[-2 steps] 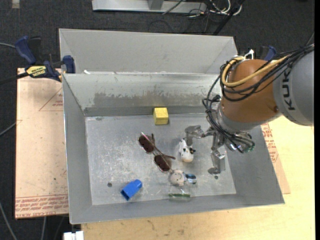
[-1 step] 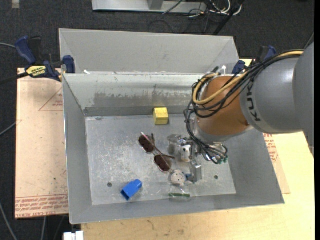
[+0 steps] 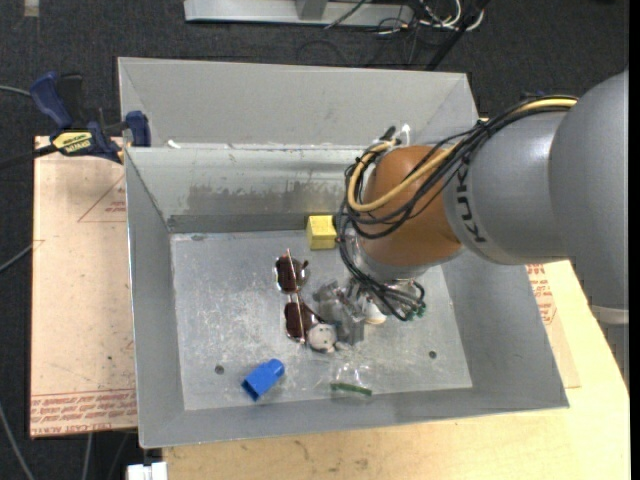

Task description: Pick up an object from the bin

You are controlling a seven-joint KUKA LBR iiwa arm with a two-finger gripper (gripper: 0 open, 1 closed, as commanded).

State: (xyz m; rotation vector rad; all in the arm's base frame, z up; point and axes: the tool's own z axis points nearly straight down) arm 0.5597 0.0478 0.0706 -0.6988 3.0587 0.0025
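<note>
End effector (image 3: 346,314) low over a small clutter in the middle of the bin (image 3: 210,298)
Nearest to it: brown sunglasses (image 3: 293,274) just to their left, small round white thing (image 3: 321,338) close by; spread or pressed together, cannot tell, wrist blocks the view; sunglasses probably the target, likely light, stiff, slick on the lenses, a bit fragile; better taken at the bridge or a temple arm; yellow block (image 3: 321,231) and blue piece (image 3: 263,378) lie apart

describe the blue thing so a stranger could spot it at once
Look into the grey bin, at the lower left of its floor in the camera view. The blue block lies there alone, below the brown sunglasses; nothing else in the bin is blue.
</note>
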